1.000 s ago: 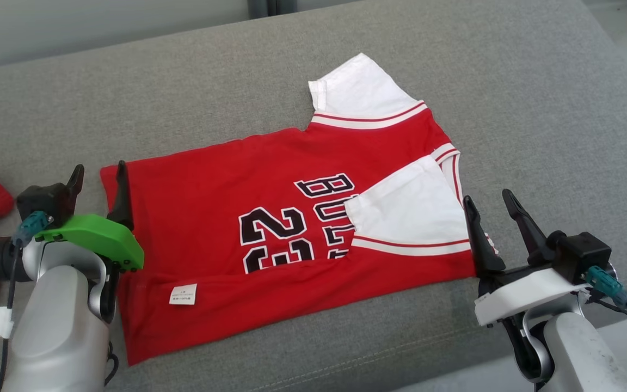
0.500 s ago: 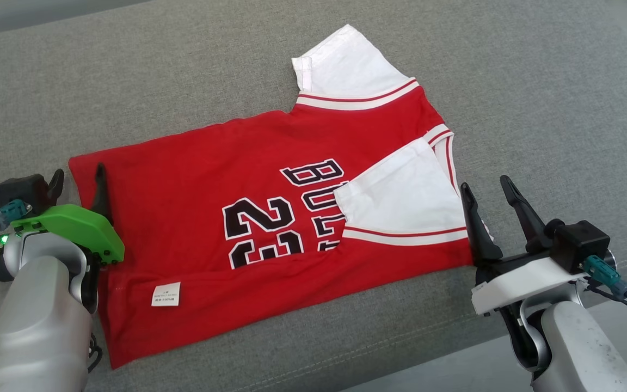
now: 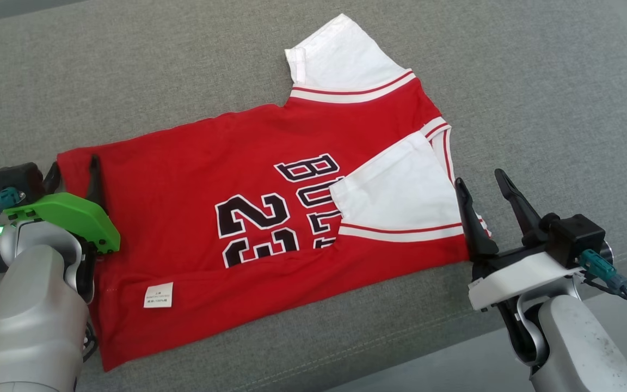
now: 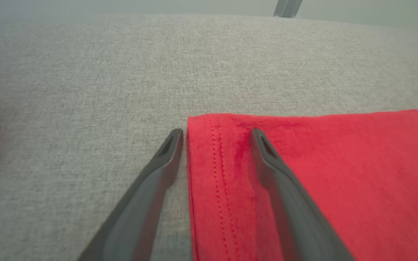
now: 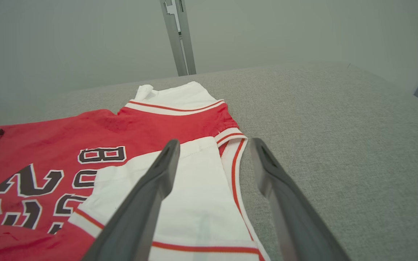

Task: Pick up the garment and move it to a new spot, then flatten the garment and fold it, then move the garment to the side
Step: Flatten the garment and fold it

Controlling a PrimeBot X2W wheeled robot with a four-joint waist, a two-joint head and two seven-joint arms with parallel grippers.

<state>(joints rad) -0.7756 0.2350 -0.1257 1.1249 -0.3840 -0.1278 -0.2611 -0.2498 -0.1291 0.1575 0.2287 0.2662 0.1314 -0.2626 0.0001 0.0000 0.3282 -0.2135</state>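
The left tool (image 3: 74, 166) is standing open, straddling the hem corner of the garment (image 3: 194, 158). The right tool (image 3: 479, 178) is standing open at its collar edge. The garment is lying partly folded on the grey cushion (image 3: 509, 81). The fabric is likely soft, light and limp: pinch all layers at hem and shoulder edges.

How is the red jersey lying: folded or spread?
Partly folded: the red basketball jersey has its near white sleeve turned over the lettering; far sleeve lies spread.
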